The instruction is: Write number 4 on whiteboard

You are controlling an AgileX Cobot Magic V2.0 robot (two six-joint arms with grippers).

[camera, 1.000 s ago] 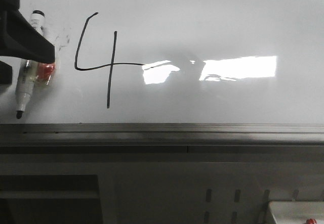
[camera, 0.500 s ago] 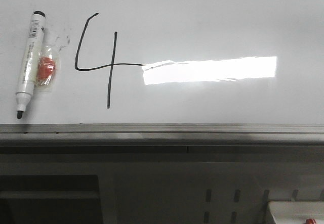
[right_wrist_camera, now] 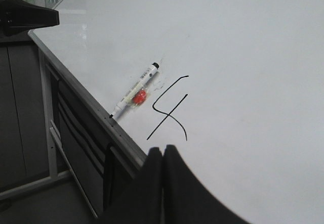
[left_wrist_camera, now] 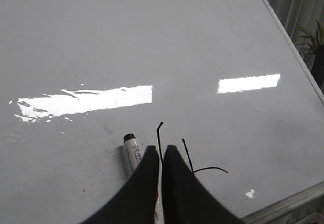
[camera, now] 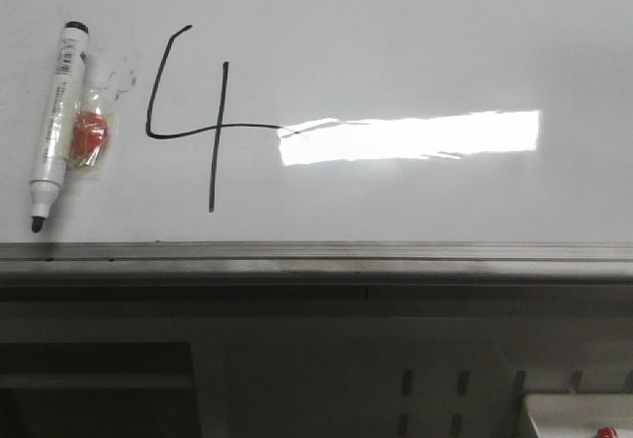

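The number 4 stood complete on the whiteboard, toward the robot's left part of the board: a curved L-shaped stroke with its foot running rightward into the bright glare, crossed by a straight vertical line; by the look of it the writing was done and nothing of the figure itself was left to add. A marker lay flat on the board just left of the 4, uncapped tip pointing at the near edge, with a small red thing in clear wrapping touching its side; a few faint smudges sat between it and the figure. In the front view neither arm showed; in its own wrist view the left gripper hung above the marker with its fingers pressed together on nothing, and the right gripper was likewise clenched and empty, off over the near edge of the board; so the marker had been let go, and I judged only parking the arms remained, if that. The grey edge rail ran close below the marker's tip and the foot of the 4, leaving little room there; to the right and beyond the figure the board was wide and bare.
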